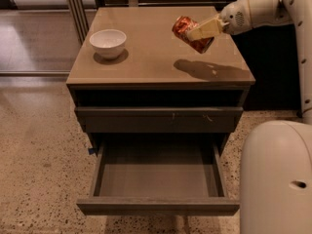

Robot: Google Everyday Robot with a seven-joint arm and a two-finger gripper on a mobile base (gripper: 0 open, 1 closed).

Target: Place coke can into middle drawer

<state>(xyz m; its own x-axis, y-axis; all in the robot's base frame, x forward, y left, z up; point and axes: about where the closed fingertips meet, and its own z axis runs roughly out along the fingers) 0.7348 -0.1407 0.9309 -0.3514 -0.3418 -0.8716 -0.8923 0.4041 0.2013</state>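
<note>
My gripper [199,33] reaches in from the upper right and is shut on the coke can [188,31], a red-orange can held tilted in the air above the right part of the cabinet top [146,57]. Its shadow falls on the top below it. The middle drawer [157,174] stands pulled open at the front of the cabinet, with a flat grey floor and nothing in it.
A white bowl [107,43] sits on the left of the cabinet top. A shut drawer front with pale scuff marks [158,118] is above the open drawer. My white arm body [278,179] fills the lower right. Speckled floor surrounds the cabinet.
</note>
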